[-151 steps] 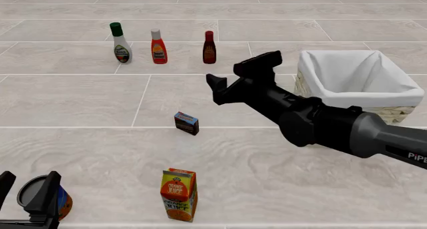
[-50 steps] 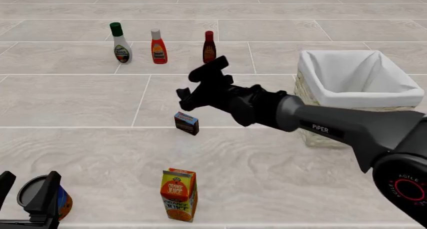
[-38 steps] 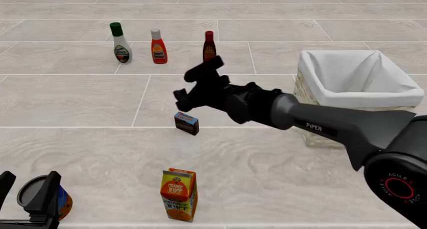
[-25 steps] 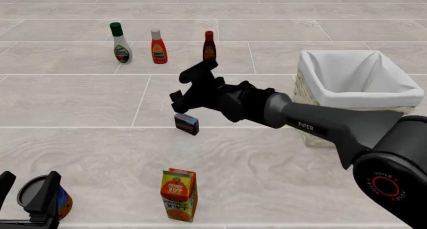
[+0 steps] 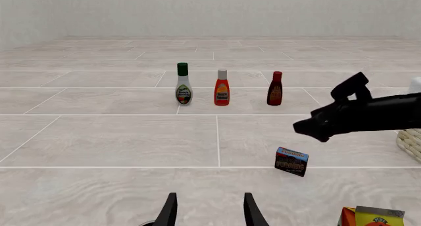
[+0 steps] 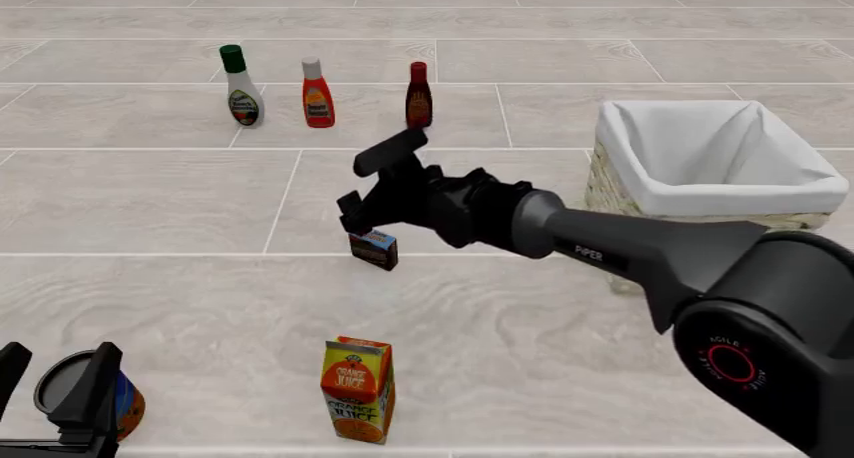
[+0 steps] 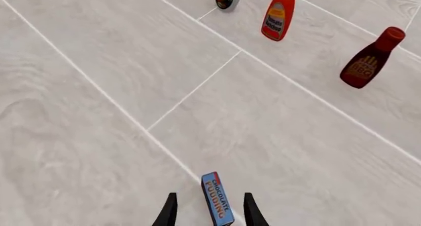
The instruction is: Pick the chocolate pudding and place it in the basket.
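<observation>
The chocolate pudding (image 6: 374, 248), a small dark brown carton with a blue and red edge, stands on the tiled table in front of the middle. My right gripper (image 6: 371, 183) is open and hovers just above and behind it. In the right wrist view the pudding (image 7: 217, 199) lies between the open fingers (image 7: 169, 208), untouched. The wicker basket (image 6: 607, 138) with its white lining stands at the right. My left gripper (image 6: 60, 356) is open at the near left corner, far from the pudding (image 5: 291, 161).
An orange juice carton (image 6: 358, 390) stands near the front edge. A dressing bottle (image 6: 243, 88), a ketchup bottle (image 6: 316, 93) and a BBQ sauce bottle (image 6: 419, 95) line the back. A round can (image 6: 80, 403) sits by my left gripper.
My right gripper has swung left from near the basket and come down over the pudding. The pudding and my left arm have not moved.
</observation>
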Motion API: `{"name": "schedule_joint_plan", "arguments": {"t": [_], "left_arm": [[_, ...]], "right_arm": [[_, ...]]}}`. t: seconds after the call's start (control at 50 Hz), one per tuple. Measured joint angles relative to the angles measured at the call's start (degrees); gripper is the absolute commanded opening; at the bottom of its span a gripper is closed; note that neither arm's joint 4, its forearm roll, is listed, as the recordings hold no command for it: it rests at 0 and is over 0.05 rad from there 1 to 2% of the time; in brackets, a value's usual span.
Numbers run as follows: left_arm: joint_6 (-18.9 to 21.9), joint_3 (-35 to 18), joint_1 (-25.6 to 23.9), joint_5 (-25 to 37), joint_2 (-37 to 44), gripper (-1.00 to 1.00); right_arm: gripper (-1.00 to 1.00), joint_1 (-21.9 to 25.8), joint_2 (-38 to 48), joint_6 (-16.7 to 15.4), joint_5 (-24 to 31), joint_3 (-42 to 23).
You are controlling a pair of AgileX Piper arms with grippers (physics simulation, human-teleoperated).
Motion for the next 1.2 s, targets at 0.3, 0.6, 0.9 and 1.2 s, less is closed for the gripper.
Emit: {"name": "schedule_joint_plan", "arguments": {"t": [0.3,0.6,0.9,1.2], "left_arm": [[0.0,0.0,0.0,0.0,0.0,1.0],[0.0,0.0,0.0,0.0,0.0,1.0],[0.0,0.0,0.0,0.0,0.0,1.0],[0.0,0.0,0.0,0.0,0.0,1.0]], "right_arm": [[1.0,0.0,1.6,0.2,-0.5,0.0],[1.0,-0.2,2.8,0.2,-0.9,0.0],[1.0,-0.5,4.4,0.1,-1.3,-0.3],[1.0,-0.8,6.3,0.0,-1.4,-1.3]]}}
